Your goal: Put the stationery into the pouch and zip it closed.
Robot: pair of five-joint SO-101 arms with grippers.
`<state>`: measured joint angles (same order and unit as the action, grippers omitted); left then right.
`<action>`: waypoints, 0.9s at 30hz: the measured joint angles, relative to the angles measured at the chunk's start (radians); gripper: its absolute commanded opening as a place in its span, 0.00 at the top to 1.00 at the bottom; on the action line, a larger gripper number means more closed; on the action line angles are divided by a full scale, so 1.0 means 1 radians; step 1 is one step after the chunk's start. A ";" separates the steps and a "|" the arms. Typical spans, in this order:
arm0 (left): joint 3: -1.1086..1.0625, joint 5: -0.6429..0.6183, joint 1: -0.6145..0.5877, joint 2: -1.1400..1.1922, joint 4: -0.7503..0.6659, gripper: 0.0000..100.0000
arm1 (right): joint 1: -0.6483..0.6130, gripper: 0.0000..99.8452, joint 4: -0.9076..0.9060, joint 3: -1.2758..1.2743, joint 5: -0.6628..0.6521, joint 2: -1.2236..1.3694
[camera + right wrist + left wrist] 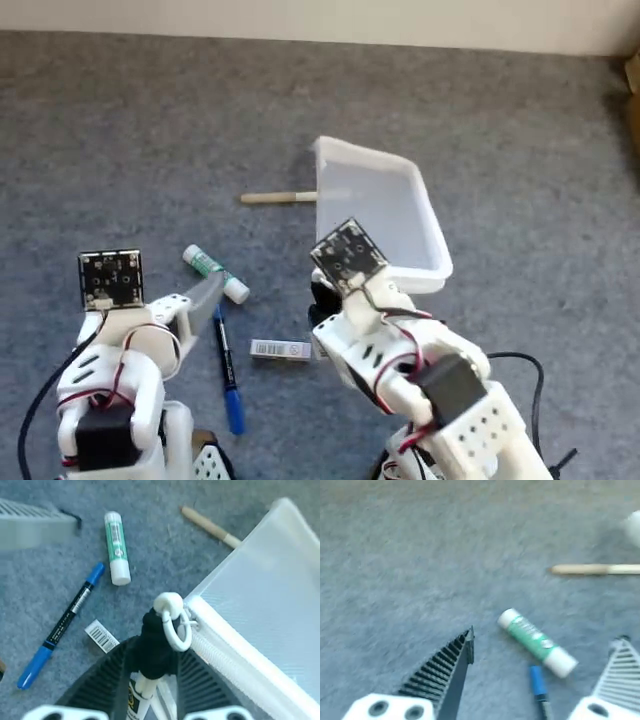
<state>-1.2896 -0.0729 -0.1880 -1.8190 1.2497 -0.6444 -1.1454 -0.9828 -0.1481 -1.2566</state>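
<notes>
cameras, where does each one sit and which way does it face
High view: fixed above, looking down on the table; left arm and right arm show.
Left wrist view: on the left arm, facing the glue stick past the open left gripper.
Right wrist view: on the right arm, facing the pouch zipper; right gripper shut on the zipper pull.
Shared: all three show the glue stick and blue pen.

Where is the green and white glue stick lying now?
In the high view the glue stick lies on the grey carpet left of centre, in front of the open left gripper, with one end of the blue pen next to it.
</notes>
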 measured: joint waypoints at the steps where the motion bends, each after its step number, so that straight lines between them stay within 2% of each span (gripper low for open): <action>1: 0.020 -0.018 0.029 0.000 0.006 0.59 | 0.000 0.99 0.000 0.000 0.000 -0.018; 12: 0.120 -0.068 0.325 0.000 0.058 0.59 | 0.000 0.99 0.000 0.000 -0.031 -0.098; 17: 0.120 -0.068 0.345 0.000 0.058 0.59 | 0.000 0.99 -0.009 0.000 -0.064 -0.103; 24: 0.120 -0.068 0.350 0.000 0.058 0.59 | -0.003 0.99 -0.157 0.143 -0.072 -0.103; 27: 0.120 -0.068 0.350 0.000 0.058 0.59 | -0.046 0.99 -0.201 0.196 -0.072 -0.103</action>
<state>-1.1699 -0.1404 0.1619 -1.8190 1.3080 -0.6905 -1.3464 -0.7864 -0.2202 -1.3594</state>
